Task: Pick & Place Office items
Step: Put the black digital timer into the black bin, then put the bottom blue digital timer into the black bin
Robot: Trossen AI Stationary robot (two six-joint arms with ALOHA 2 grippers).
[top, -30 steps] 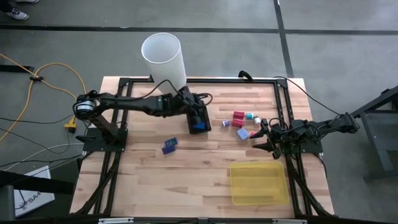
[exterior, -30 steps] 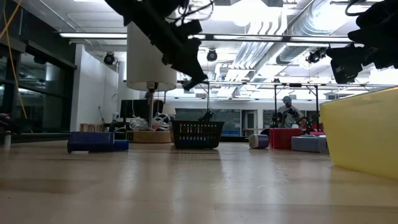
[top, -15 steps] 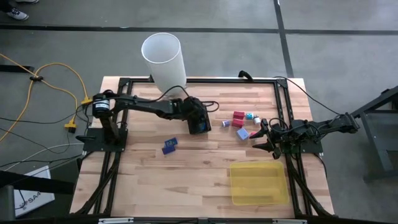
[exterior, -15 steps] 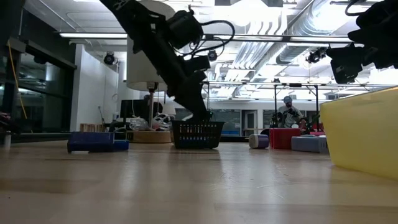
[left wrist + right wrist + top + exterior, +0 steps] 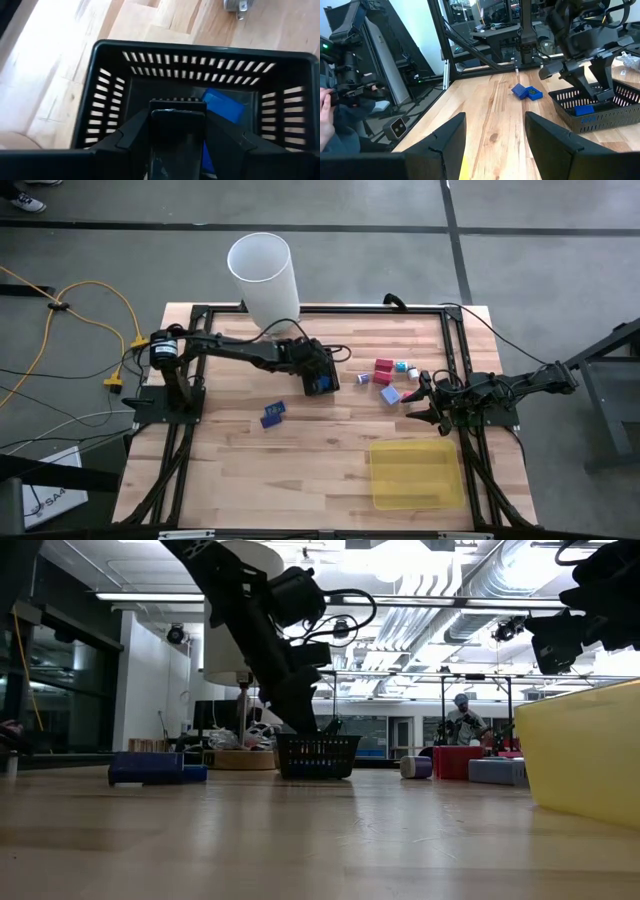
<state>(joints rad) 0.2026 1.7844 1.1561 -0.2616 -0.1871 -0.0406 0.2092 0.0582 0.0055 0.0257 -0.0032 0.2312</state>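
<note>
The left gripper is inside the black slotted plastic basket, fingers pressed together on a flat dark piece which stands upright between them, its long axis pointing down to the basket floor, where a blue flat item lies just beyond the fingertips. I judge that the release comes next. The remaining small office blocks, red, purple and pale, lie near the right gripper, which waits with fingers spread; two blue pieces lie nearer to the left arm.

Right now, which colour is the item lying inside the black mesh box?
Blue. The item in the mesh box shows best in the left wrist view.
</note>
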